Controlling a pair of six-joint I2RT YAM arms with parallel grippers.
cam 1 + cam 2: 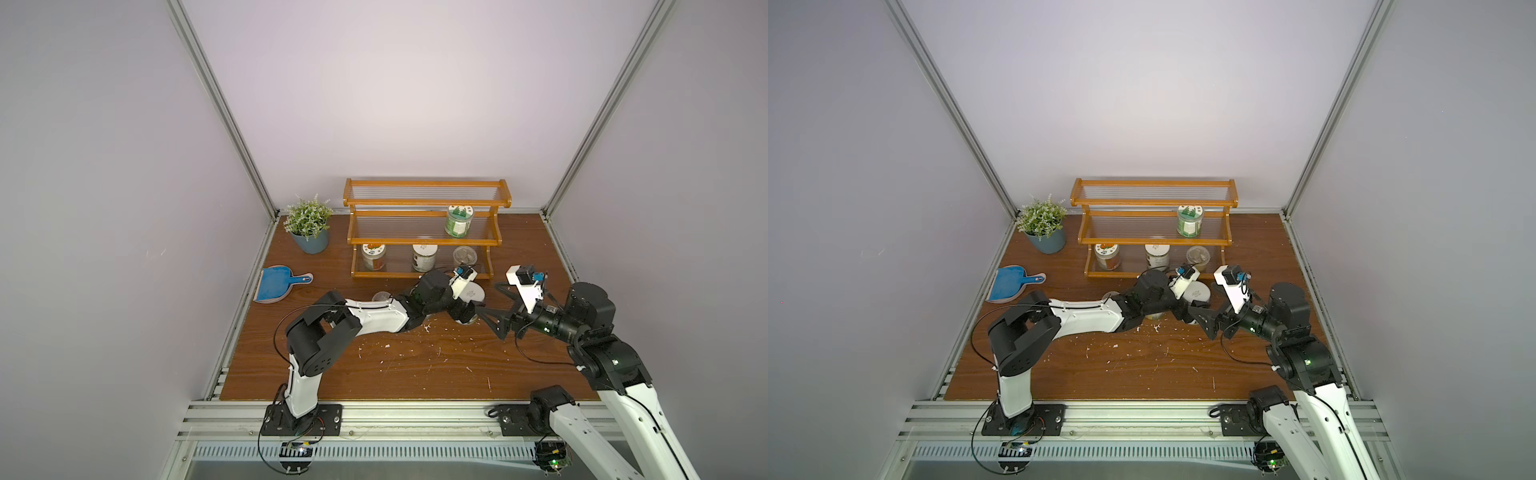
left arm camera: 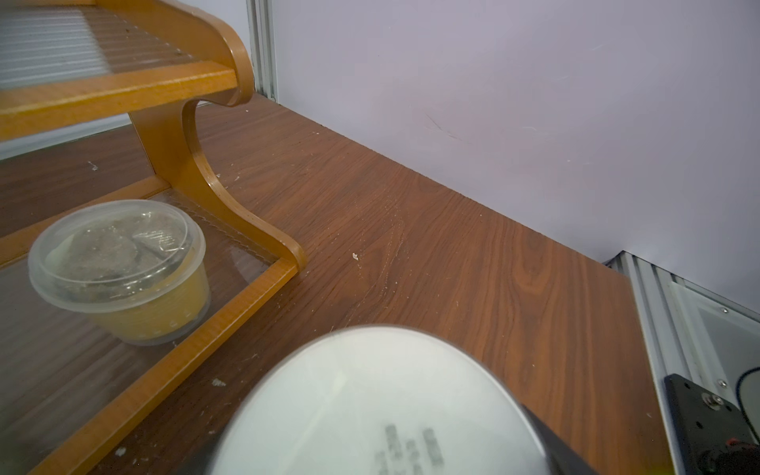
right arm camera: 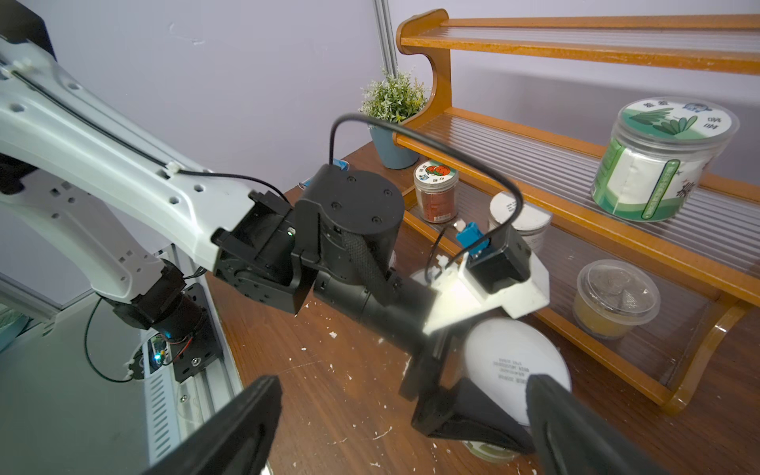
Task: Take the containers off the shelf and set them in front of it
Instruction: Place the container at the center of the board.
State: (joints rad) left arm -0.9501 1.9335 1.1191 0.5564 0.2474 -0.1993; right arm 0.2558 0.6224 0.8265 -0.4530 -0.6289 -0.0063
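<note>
1. Wood-grain counter (image 1: 395,365), flecked with white crumbs (image 1: 424,330), stands inside lilac walls (image 1: 374,104).
2. Left fingers (image 3: 464,411) clamp a white-lidded jar (image 3: 514,362) just in front of the shelf (image 1: 424,240); four containers (image 1: 458,222) stand on its tiers.
3. Right fingers (image 3: 238,432) stand wide apart, in front of the shelf.

Blurred print atop white-lidded jar (image 3: 510,353), characters on green-label jar (image 3: 658,164), none legible

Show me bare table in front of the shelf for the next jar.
Free: the table strip between dustpan and shelf; the wide near stretch toward the front rail, crumbs only; the patch between the shelf's end and the side wall opposite the plant. Crowded: where the left arm and right arm meet at the white-lidded jar.
</note>
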